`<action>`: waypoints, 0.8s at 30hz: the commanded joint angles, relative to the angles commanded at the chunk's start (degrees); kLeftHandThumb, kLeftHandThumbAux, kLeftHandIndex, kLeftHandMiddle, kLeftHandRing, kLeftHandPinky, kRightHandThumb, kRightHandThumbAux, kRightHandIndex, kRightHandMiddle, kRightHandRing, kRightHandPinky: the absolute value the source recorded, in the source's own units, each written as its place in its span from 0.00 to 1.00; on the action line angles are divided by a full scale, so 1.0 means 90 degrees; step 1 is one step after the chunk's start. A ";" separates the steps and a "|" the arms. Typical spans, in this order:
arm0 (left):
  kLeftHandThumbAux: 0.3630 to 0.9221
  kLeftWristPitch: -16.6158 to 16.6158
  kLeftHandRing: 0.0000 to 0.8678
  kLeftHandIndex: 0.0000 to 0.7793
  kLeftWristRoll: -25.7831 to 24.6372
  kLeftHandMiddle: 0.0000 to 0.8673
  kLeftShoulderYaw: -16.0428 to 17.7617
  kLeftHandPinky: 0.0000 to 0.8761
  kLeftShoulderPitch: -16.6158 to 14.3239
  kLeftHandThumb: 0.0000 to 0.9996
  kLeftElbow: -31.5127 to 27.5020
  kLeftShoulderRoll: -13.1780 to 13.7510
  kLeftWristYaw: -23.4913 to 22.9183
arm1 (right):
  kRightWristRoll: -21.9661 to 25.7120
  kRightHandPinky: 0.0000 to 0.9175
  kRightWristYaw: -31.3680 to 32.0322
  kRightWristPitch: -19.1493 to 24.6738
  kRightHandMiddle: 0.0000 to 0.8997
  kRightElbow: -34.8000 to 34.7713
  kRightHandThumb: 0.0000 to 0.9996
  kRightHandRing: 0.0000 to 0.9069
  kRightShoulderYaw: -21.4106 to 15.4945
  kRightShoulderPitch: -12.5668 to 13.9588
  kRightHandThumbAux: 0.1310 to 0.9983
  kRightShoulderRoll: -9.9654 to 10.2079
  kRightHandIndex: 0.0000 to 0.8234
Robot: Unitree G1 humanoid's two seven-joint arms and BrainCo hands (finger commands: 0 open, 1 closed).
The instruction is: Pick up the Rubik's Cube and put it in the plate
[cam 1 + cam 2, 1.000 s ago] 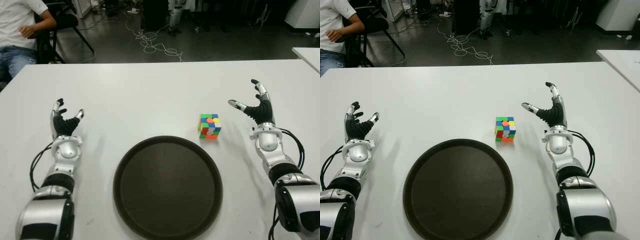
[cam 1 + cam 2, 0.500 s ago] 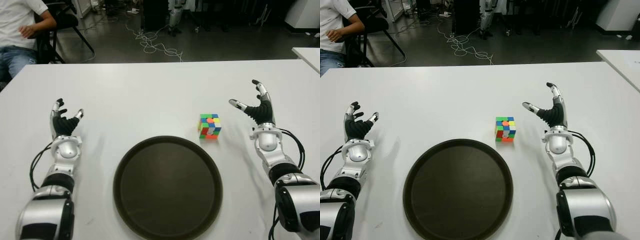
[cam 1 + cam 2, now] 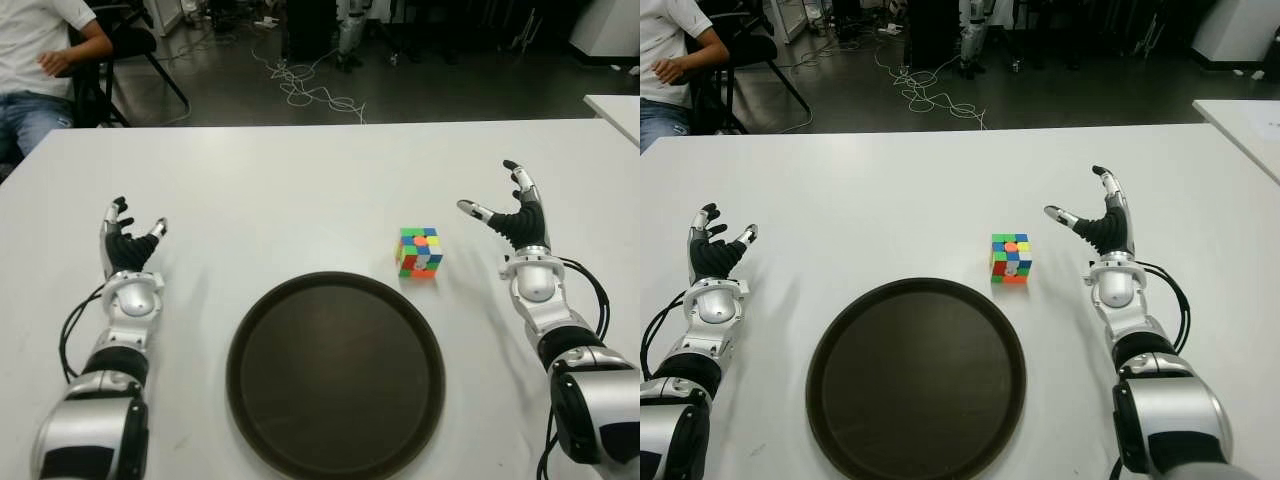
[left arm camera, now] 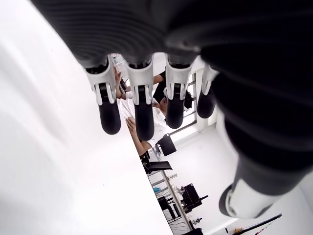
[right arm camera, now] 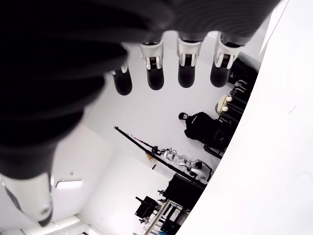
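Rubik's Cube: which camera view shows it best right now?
The left eye view shows the Rubik's Cube best, whole and unobstructed on the white table, beyond the plate and beside the open right hand. The right eye view shows nearly the same. Neither wrist view shows the cube, only fingers and table.

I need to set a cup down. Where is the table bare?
Free: the table beyond the plate, between left hand and Rubik's Cube. Tighter: the strip between cube and open right hand.
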 joint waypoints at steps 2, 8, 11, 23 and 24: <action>0.66 0.0001 0.17 0.12 0.0002 0.17 -0.0003 0.19 -0.0002 0.42 0.0000 0.0003 0.0002 | 0.0007 0.00 0.0000 -0.0009 0.00 0.0002 0.00 0.00 -0.0009 -0.0002 0.57 0.0005 0.00; 0.66 0.0034 0.17 0.13 0.0024 0.17 -0.0025 0.20 -0.0004 0.42 -0.0004 0.0007 0.0023 | -0.0016 0.00 -0.0030 -0.0050 0.00 0.0002 0.00 0.00 -0.0003 0.0006 0.58 -0.0004 0.00; 0.66 0.0049 0.17 0.13 0.0045 0.17 -0.0044 0.20 -0.0005 0.42 -0.0004 0.0010 0.0052 | -0.0021 0.00 -0.0031 -0.0063 0.00 0.0002 0.00 0.00 0.0001 0.0009 0.58 -0.0009 0.01; 0.65 0.0045 0.19 0.14 0.0020 0.18 -0.0023 0.21 0.0002 0.43 -0.0013 -0.0011 0.0030 | -0.0024 0.00 0.0012 -0.0002 0.00 0.0013 0.00 0.00 0.0008 0.0006 0.57 -0.0020 0.00; 0.65 0.0035 0.20 0.14 0.0023 0.18 -0.0024 0.23 0.0002 0.44 -0.0011 -0.0011 0.0037 | -0.0021 0.00 0.0017 -0.0007 0.00 0.0011 0.00 0.00 0.0006 0.0007 0.57 -0.0018 0.00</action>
